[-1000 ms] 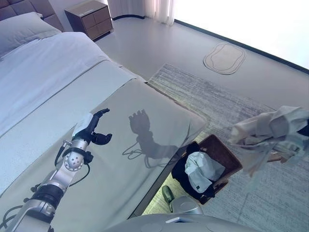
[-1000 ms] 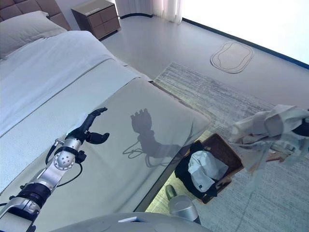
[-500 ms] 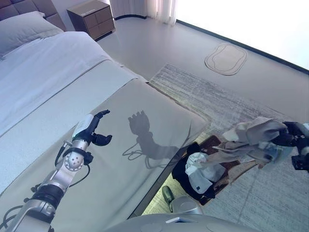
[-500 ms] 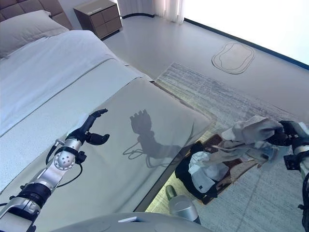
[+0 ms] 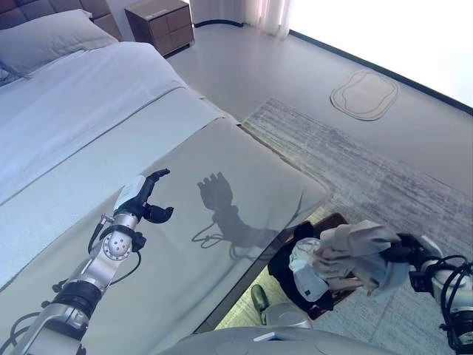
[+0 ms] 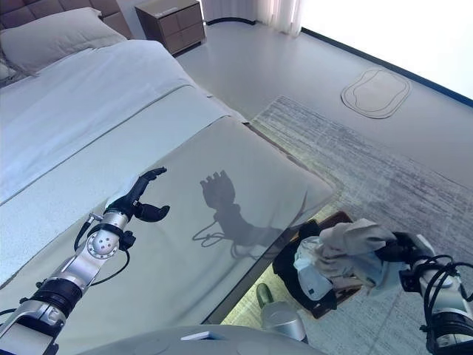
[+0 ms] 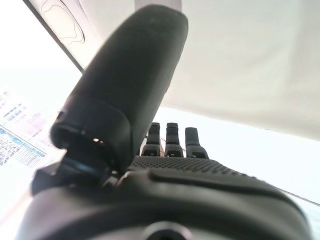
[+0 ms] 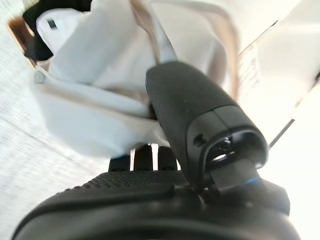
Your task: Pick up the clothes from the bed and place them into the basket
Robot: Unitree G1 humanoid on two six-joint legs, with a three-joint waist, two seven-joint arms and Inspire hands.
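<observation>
In the left eye view the right hand holds a bunched pale garment, its fingers curled into the cloth. The bundle hangs over the basket, which stands on the rug at the foot of the bed and already holds a white garment just beside the hand's load. The left hand hovers over the bedspread, well apart from the basket, fingers relaxed and spread, holding nothing.

The right eye view shows the same, the right hand gripping the cloth above the basket.

In the left wrist view the left hand's fingers extend straight, empty.

In the right wrist view the thumb presses into the pale cloth.
</observation>
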